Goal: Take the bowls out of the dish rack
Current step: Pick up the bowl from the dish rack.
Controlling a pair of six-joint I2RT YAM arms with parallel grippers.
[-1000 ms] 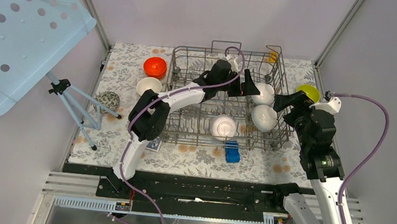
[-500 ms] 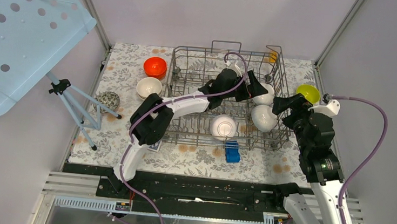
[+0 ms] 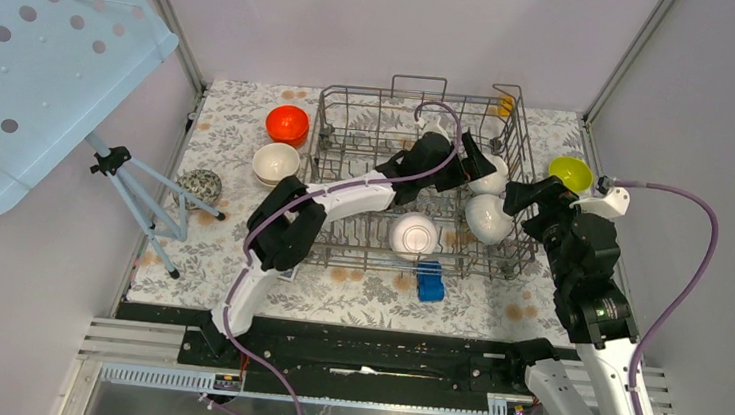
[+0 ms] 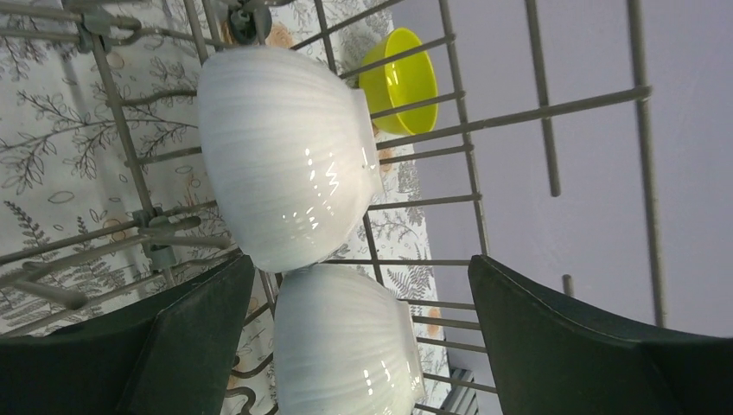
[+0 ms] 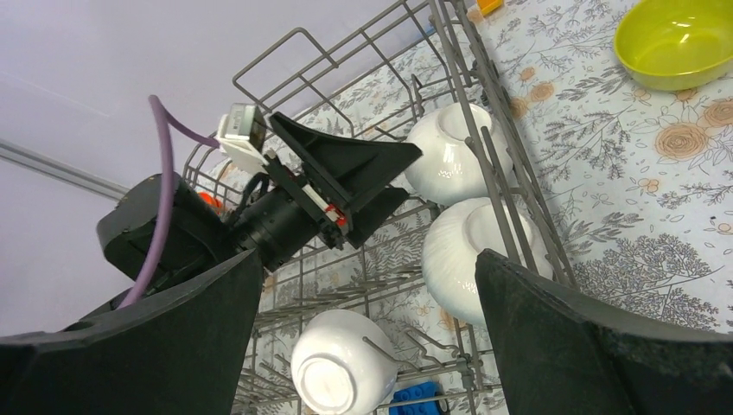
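The grey wire dish rack (image 3: 373, 93) holds three white bowls: one far right (image 3: 494, 175), one just in front of it (image 3: 488, 218), one near the front (image 3: 413, 236). My left gripper (image 3: 470, 159) is inside the rack, open, its jaws close to the far right bowl (image 4: 285, 156) with nothing between them; the second bowl (image 4: 346, 346) shows below. My right gripper (image 3: 533, 196) hangs open over the rack's right rim, above the second bowl (image 5: 467, 259). On the floral mat outside the rack lie an orange-red bowl (image 3: 287, 123), a beige bowl (image 3: 275, 162) and a yellow-green bowl (image 3: 569, 171).
A blue toy car (image 3: 429, 280) lies against the rack's front. A speckled ball (image 3: 203, 186) sits left of the rack beside a tripod (image 3: 143, 198) carrying a perforated blue panel (image 3: 35, 58). A small yellow object (image 3: 504, 105) sits at the rack's back right corner.
My left gripper has moved right inside the rack, up to the far white bowl. My right arm has barely shifted. No bowl has moved.
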